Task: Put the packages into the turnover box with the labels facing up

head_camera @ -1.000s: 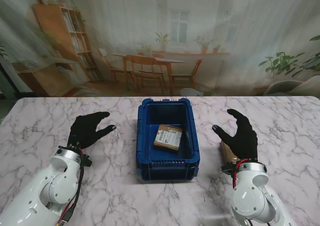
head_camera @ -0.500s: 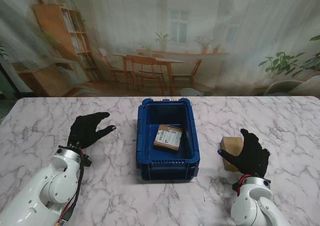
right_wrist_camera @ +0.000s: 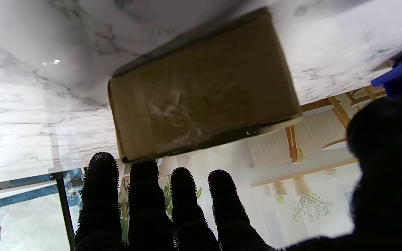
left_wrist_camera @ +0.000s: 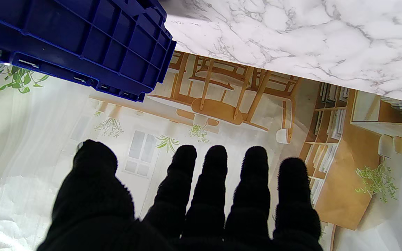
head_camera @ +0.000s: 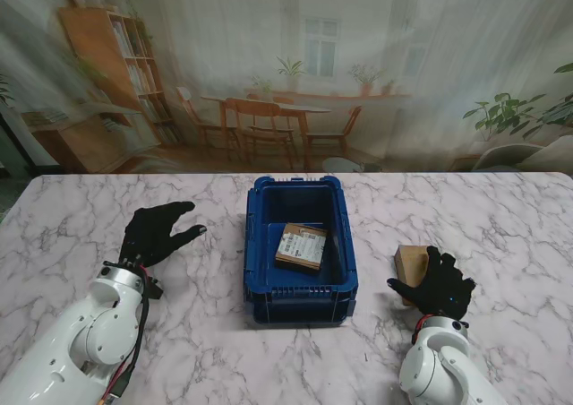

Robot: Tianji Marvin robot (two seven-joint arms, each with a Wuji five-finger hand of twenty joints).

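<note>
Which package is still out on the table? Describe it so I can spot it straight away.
Start at the blue turnover box in the middle of the marble table. To its right, just beyond the right robot hand, lies a plain brown package. Unlike the labelled package inside the box, it shows no label.

White rounded arms (head_camera: 85,333), red-and-black wrist cables, black knit-gloved fingers (left_wrist_camera: 218,181).

lab test rig | marble table (head_camera: 81,208) | printed dining-room backdrop (head_camera: 286,73)
</note>
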